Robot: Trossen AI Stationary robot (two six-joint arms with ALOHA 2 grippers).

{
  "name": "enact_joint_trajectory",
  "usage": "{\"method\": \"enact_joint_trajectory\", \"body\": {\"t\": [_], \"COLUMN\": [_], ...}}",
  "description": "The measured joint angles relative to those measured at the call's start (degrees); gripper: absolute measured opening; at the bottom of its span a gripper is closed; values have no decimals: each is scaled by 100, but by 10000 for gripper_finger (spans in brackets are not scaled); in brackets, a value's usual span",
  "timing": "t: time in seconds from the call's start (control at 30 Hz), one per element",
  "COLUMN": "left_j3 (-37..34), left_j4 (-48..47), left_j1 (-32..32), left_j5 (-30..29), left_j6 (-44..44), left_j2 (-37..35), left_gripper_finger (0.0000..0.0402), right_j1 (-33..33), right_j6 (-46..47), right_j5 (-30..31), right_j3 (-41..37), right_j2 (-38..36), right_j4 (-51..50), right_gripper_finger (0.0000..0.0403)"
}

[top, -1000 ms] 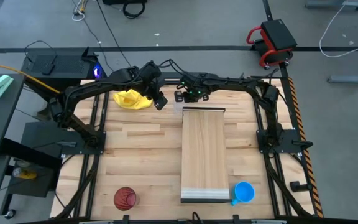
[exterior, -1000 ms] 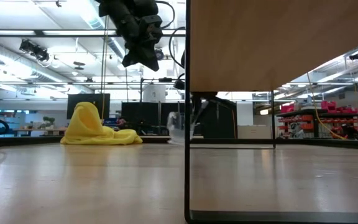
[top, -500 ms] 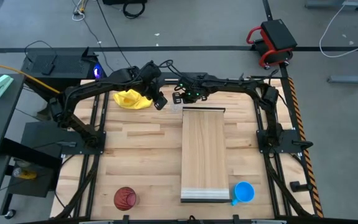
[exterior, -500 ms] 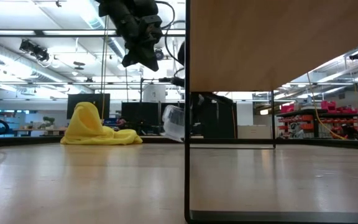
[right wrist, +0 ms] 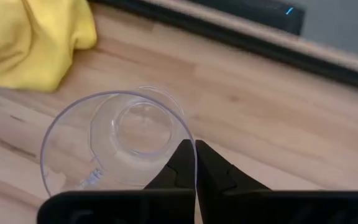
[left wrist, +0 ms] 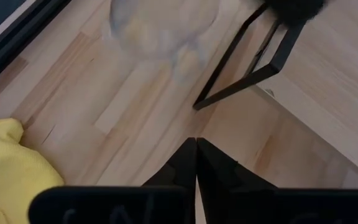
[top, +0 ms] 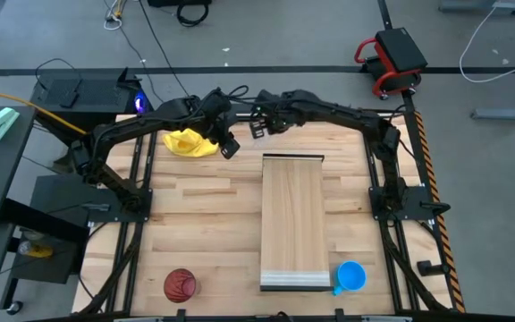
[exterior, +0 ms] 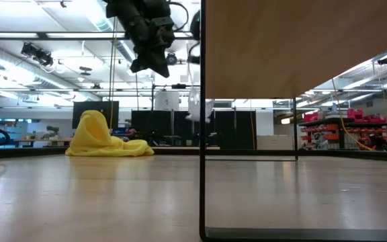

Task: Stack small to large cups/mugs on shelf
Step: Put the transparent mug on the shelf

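High view: I'm looking at both arms bunched up at the far edge of the counter (top: 204, 215), just past the far short end of the shelf (top: 293, 219).
Right pincer (top: 259, 127): fingers pinched on the rim of the clear cup (right wrist: 118, 142), one finger inside the wall and one outside, going by the right wrist view.
Clear cup: up in the air, off the counter. Low view has it hanging above the surface (exterior: 197, 107) right at the shelf's edge (exterior: 261, 47).
Left pincer (top: 229, 148): closed with nothing in it, hovering between the yellow cloth (top: 190, 142) and the shelf. Left wrist view shows the fingers (left wrist: 182, 165) pressed together over bare wood.
Shelf: lying lengthwise down the middle-right of the counter, nothing on it.
Blue mug (top: 350, 276): on the counter at the near end, just beside the shelf's right corner.
Red cup (top: 181, 285): near-left part of the counter, well apart from the shelf.
Yellow cloth: crumpled heap at the far edge, just left of the left pincer.
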Motion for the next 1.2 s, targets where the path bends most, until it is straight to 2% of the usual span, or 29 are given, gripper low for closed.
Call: {"method": "enact_joint_trajectory", "body": {"t": [0.3, 0.4, 0.6, 0.9, 1.1, 1.2], "left_j3": [0, 0, 0, 0, 0, 0], "left_j4": [-35, -57, -140, -135, -200, -225], "left_j1": [11, 11, 11, -4, -5, -4], "left_j5": [0, 2, 2, 2, 4, 4], "left_j6": [87, 17, -210, -672, -820, -821], "left_j2": [0, 0, 0, 0, 0, 0], "left_gripper_finger": [19, 14, 16, 21, 13, 16], "right_j1": [-135, -118, -140, 73, 886, 1523], "right_j6": [-280, -473, -717, -412, 123, 733], "right_j5": [201, 188, -18, -209, -193, 101], "right_j3": [1836, 2260, 2142, 2118, 2118, 2000], "right_j2": [-2, -60, -813, -2109, -2816, -3052], "right_j4": [-2209, -2436, -2469, -2467, -2467, -2453], "right_gripper_finger": [0, 0, 0, 0, 0, 0]}}
